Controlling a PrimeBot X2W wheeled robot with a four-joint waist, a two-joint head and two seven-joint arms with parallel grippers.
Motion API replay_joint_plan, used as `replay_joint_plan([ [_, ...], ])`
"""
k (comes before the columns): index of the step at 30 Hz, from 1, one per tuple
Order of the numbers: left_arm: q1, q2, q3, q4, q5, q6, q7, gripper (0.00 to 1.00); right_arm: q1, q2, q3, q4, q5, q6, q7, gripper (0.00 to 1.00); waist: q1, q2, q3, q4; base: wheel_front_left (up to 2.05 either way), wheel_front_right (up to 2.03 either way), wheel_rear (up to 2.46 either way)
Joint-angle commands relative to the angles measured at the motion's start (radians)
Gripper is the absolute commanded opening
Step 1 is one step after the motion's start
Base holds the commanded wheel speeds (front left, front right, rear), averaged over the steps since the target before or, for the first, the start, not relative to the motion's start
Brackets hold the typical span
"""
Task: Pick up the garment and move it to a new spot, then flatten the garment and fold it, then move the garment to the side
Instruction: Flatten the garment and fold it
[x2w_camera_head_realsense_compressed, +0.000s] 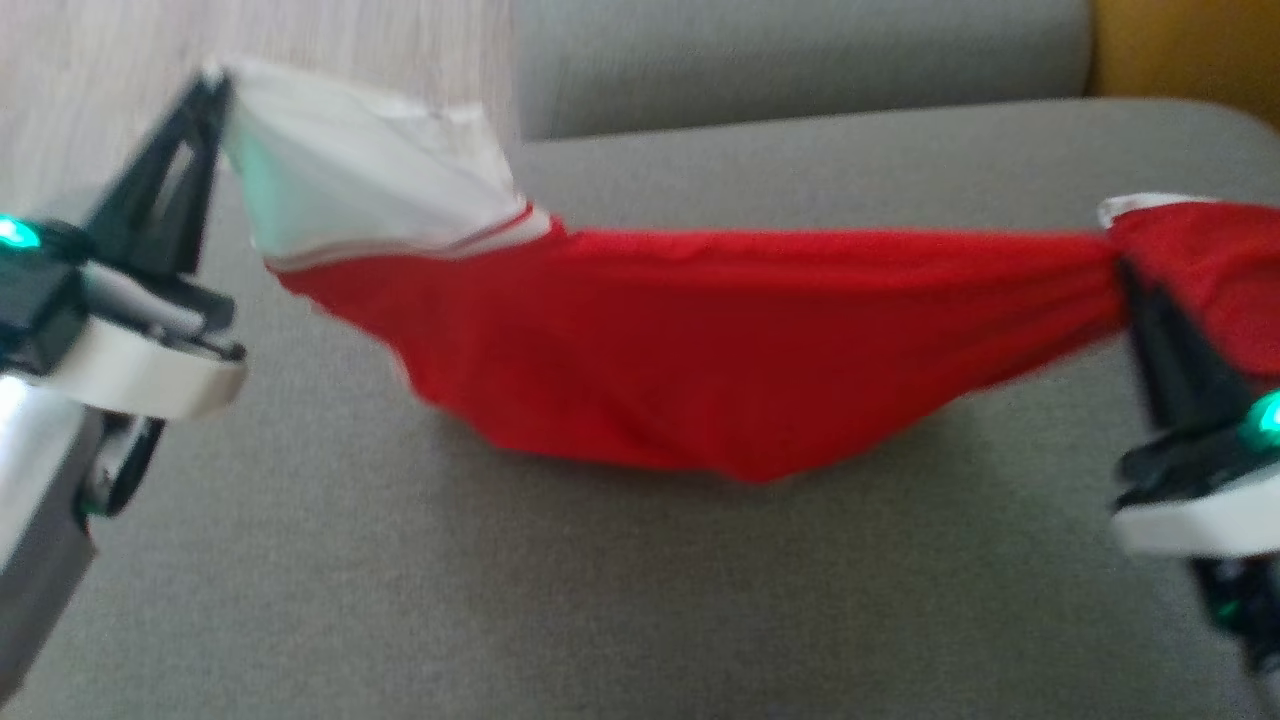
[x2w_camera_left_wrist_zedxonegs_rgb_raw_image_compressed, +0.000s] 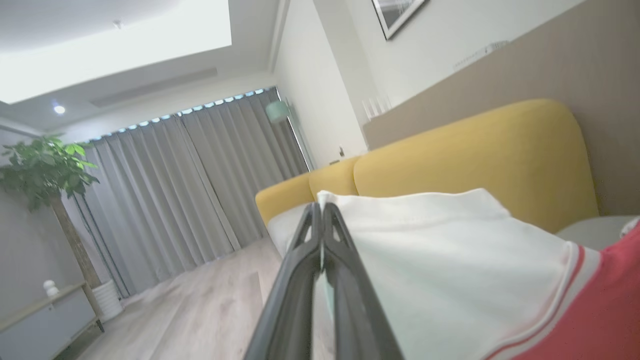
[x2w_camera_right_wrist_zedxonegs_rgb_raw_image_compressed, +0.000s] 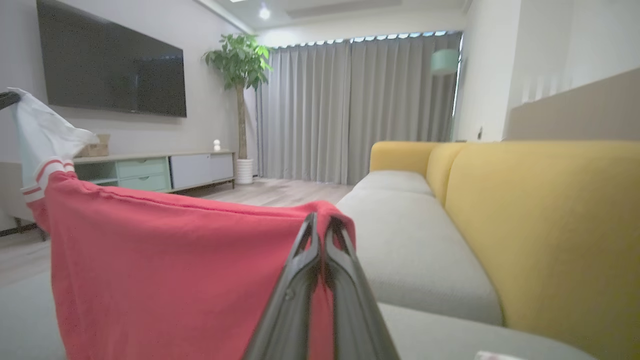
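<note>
The garment (x2w_camera_head_realsense_compressed: 700, 340) is red with a white end and thin red stripes, and it hangs stretched between my two grippers above the grey sofa seat (x2w_camera_head_realsense_compressed: 560, 600). My left gripper (x2w_camera_head_realsense_compressed: 215, 95) is shut on the garment's white corner at upper left; the left wrist view shows that gripper (x2w_camera_left_wrist_zedxonegs_rgb_raw_image_compressed: 321, 207) pinching the white cloth (x2w_camera_left_wrist_zedxonegs_rgb_raw_image_compressed: 440, 260). At the right edge, my right gripper (x2w_camera_head_realsense_compressed: 1125, 262) is shut on the bunched red end. In the right wrist view, that gripper (x2w_camera_right_wrist_zedxonegs_rgb_raw_image_compressed: 320, 224) clamps the red cloth (x2w_camera_right_wrist_zedxonegs_rgb_raw_image_compressed: 175, 270). The garment's low middle sags near the seat.
A grey seat cushion (x2w_camera_head_realsense_compressed: 800, 60) lies beyond the near one, with yellow upholstery (x2w_camera_head_realsense_compressed: 1185, 45) at the far right. Wood floor (x2w_camera_head_realsense_compressed: 250, 40) lies beyond the sofa's left edge. The wrist views show yellow sofa backs (x2w_camera_right_wrist_zedxonegs_rgb_raw_image_compressed: 540, 225), curtains, a plant and a wall television.
</note>
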Motion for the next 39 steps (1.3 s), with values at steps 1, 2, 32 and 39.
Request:
replay_joint_plan([
  [1, -0.074, 0.056, 0.078, -0.046, 0.013, 0.010, -0.012, 0.00, -0.055, -0.049, -0.013, -0.051, 0.016, 0.003, -0.002, 0.00, 0.0001, 0.0000, -0.040, -0.016, 0.00, 0.00, 0.00],
  [2, -0.080, 0.056, 0.091, -0.068, 0.016, 0.011, -0.014, 0.00, -0.069, -0.068, -0.028, -0.069, 0.023, 0.003, 0.003, 0.00, 0.0001, 0.0000, -0.053, -0.018, 0.00, 0.00, 0.00],
  [32, -0.869, -0.193, 0.077, 0.306, 0.331, -0.038, -0.020, 0.00, -1.024, -0.194, 0.276, 0.403, 0.216, 0.003, 0.016, 0.00, 0.0001, 0.0000, 0.287, 0.000, 0.00, 0.00, 0.00],
  [39, -0.897, -0.225, 0.145, 0.183, 0.381, -0.003, -0.020, 0.00, -1.152, -0.204, 0.289, 0.444, 0.171, 0.003, -0.005, 0.00, 0.0001, 0.0000, 0.356, 0.031, 0.00, 0.00, 0.00],
])
